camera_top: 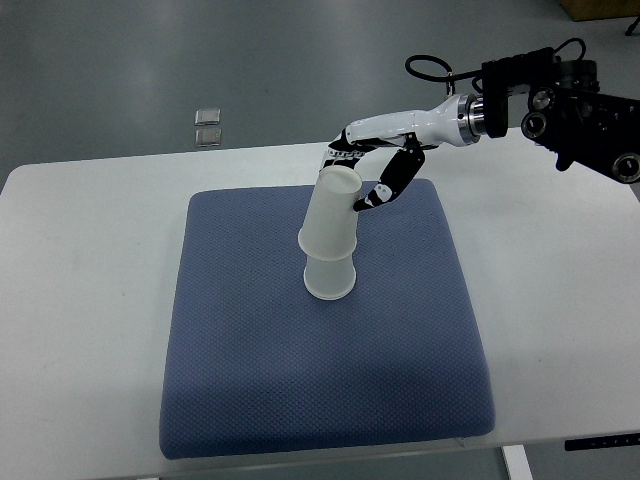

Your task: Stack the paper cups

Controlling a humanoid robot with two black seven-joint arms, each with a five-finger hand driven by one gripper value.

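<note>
Blue mat (250, 380) on white table (80, 300), with paper cups at the mat's centre.

From my remote station I see the lower cup (329, 277) standing upside down on the mat, and the upper cup (333, 215), also inverted, sitting tilted over its base. My right hand (375, 170), reaching in from the picture's right, has its fingers curled round the upper cup near its top, thumb on the right side. Two small square objects (208, 126) lie on the grey floor beyond the table.
</note>
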